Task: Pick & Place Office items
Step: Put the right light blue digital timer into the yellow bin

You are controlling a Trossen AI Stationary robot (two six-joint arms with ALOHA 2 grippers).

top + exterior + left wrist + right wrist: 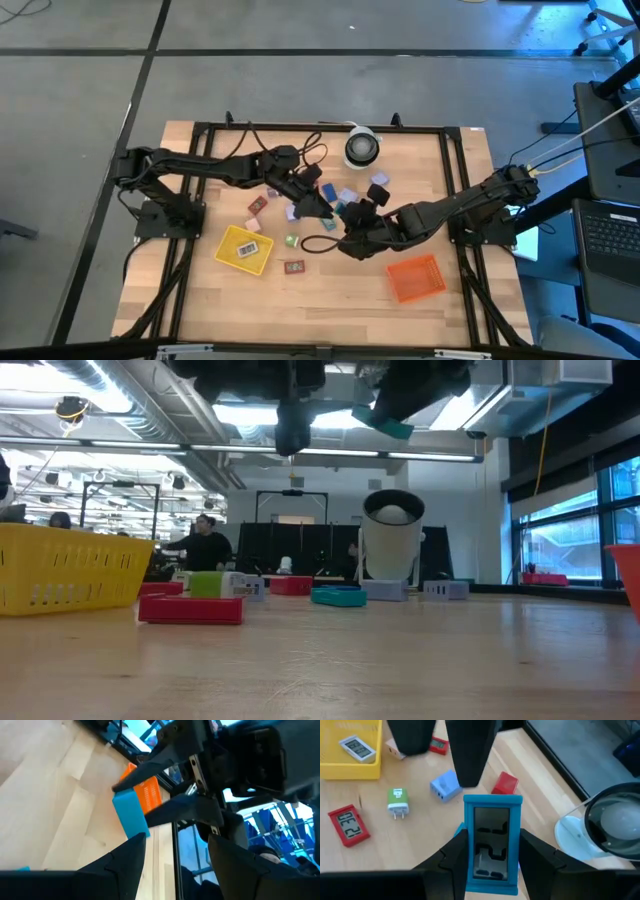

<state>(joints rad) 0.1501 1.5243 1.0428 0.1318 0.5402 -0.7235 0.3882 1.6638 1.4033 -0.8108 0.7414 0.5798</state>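
Observation:
The office items are small pieces scattered mid-table: a red one [293,267], a green one [292,241], a pink one [258,205] and a lavender one [347,196]. My right gripper [490,850] is shut on a blue-framed piece with a display [492,837], high above the table [395,428]. My left gripper [177,855] faces it from the table's left, open, with nothing between its fingers. In the high view the two grippers meet over the table's middle, left [318,205] and right [352,213]. My right gripper pinches the blue-framed piece by its two long sides [469,850] between its two fingers, near the end closest to the wrist. The fingers slant down from the table's right and lie along the piece. It sticks out ahead of them, clear of the table. My left gripper has one fingertip [470,775] at the piece's free end [492,799]; whether it touches, I cannot tell.
A yellow tray [243,248] holding a white piece sits at the near left, and an orange tray [415,277] at the near right. A white lamp [361,148] stands at the far edge. Under the grippers lie a red display piece [349,825], a green plug [397,802] and a blue block [444,785].

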